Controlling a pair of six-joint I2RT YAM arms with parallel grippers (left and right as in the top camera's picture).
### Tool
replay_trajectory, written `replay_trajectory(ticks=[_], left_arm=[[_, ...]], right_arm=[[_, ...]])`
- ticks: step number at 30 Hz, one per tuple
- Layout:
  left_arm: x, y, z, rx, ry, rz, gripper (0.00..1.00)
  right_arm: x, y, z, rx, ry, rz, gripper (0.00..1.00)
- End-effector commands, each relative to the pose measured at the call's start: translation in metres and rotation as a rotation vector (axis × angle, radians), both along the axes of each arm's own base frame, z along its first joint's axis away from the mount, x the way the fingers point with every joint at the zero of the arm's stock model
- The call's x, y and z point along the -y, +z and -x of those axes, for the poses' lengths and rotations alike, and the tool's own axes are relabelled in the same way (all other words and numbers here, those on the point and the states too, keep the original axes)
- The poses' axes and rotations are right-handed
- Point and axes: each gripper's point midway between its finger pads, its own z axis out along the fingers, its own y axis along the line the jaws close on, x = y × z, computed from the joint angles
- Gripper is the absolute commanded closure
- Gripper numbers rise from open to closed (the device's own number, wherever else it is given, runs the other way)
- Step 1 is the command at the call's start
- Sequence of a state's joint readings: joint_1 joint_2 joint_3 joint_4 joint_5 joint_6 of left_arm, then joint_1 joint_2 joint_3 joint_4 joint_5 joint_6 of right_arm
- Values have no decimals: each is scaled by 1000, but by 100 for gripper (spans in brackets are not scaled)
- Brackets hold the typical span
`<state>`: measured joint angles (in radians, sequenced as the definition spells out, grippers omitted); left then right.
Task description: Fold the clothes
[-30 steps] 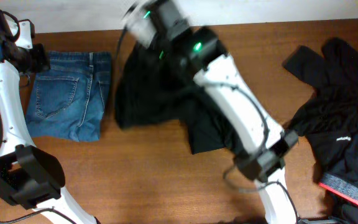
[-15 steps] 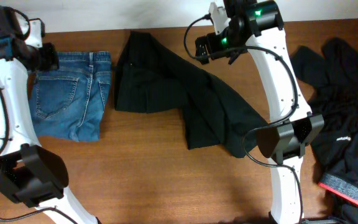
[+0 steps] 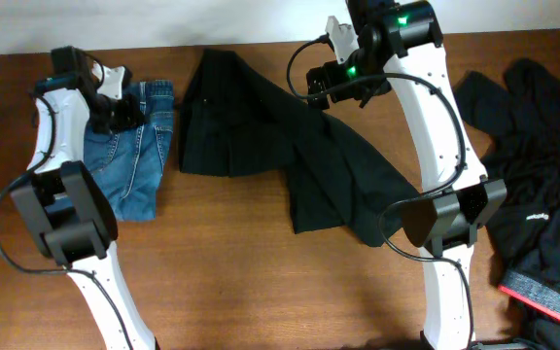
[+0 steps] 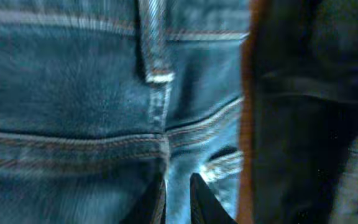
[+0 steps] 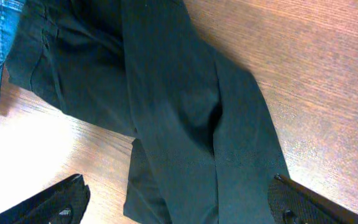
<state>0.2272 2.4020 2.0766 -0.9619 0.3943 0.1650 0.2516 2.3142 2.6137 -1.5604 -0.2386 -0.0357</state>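
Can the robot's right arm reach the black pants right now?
Probably yes. The right gripper hangs open over the black trousers, which lie spread on the table with nothing covering them.

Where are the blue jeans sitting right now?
In the overhead view, the blue jeans lie at the left, just beside the black trousers, under the left gripper.

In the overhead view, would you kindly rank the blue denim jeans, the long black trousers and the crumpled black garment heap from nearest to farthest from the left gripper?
1. Blue denim jeans: right under the left gripper, at left.
2. Long black trousers: mid-table.
3. Crumpled black garment heap: far right edge.
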Motion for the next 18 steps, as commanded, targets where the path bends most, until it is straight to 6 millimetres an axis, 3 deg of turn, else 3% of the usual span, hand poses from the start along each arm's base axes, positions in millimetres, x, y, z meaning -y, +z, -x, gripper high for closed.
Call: replay_trajectory(ticks=[1, 5, 10, 15, 18], left_arm=[[-32, -34, 8, -78, 52, -109, 86], [-83, -44, 28, -168, 180, -254, 86], [-128, -45, 51, -219, 323, -212, 85], [-142, -45, 67, -232, 314, -133, 86], [-136, -42, 66, -222, 298, -95, 83]], right_arm=[[-6, 11, 6, 14, 25, -15, 4], [-5, 10, 7, 9, 25, -14, 4], [-5, 10, 8, 3, 25, -13, 3], [-5, 10, 8, 4, 25, -13, 3], [-5, 10, 9, 2, 25, -12, 3]])
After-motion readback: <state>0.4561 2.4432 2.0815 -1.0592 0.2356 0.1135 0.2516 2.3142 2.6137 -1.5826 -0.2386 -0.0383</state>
